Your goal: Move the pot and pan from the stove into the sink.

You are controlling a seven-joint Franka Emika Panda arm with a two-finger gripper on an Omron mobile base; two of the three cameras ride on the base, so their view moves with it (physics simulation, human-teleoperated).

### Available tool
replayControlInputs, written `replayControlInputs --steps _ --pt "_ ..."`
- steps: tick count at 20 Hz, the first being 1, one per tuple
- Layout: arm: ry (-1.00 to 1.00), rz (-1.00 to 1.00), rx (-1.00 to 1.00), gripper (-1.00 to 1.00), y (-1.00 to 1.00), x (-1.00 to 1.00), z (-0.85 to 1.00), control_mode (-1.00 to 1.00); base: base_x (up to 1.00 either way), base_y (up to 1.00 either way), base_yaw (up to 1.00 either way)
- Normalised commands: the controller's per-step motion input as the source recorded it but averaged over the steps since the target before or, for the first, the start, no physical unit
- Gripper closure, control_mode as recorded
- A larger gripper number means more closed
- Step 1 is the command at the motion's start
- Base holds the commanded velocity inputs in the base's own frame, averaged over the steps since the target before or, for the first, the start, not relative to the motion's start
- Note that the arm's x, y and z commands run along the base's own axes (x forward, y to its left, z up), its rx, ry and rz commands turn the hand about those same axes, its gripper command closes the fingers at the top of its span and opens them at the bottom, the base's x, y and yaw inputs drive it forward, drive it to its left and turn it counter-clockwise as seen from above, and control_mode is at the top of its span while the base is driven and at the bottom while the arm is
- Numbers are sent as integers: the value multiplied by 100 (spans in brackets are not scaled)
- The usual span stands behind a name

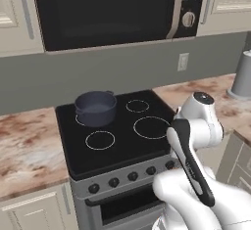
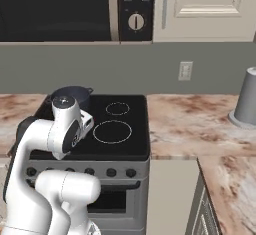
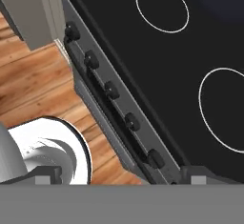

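We see the counter (image 1: 29, 141) of mottled brown stone running along the grey wall, on both sides of the stove (image 1: 122, 141), with cream cabinets below and above it. Over the stove hangs a black microwave (image 1: 108, 9) with a round white dial on its right panel. The stove is a black glass cooktop with white burner rings on a grey steel range, and a row of black knobs (image 3: 112, 89) runs along its front edge.

Our white arm (image 1: 196, 136) rises in front of the range, its upper joints bent over the near right part of the cooktop. From the hand view we look down across the front edge of the stove, with two burner rings, the knob row and wooden floor (image 3: 33, 85) beyond it. The pincer (image 3: 121, 180) stands with its tips spread wide apart at the bottom of that view, holding nothing.

The pot (image 1: 95, 107), deep and dark blue-grey with small loop handles, sits upright on the far left burner. In the right base view it is partly hidden behind the arm. A grey cylindrical container (image 2: 247, 104) stands on the counter far to the right, and a white wall outlet (image 1: 183, 61) sits on the wall right of the stove.
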Motion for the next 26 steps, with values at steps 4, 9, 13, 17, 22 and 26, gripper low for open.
replayControlInputs --steps 4,9,13,17,22,26 --pt "-5 -11 -3 -100 47 48 -5 -100 0 0 0" --pt "-2 -34 3 -100 35 28 0 -100 0 0 0" --pt "-4 -41 15 -100 6 0 0 -100 0 0 0" --pt "-2 -38 25 -100 -2 -2 9 -100 0 0 0" --pt "-1 -32 33 -100 -16 -4 24 -100 0 0 0" --pt "0 -23 39 -100 -32 -9 26 -100 0 0 0"
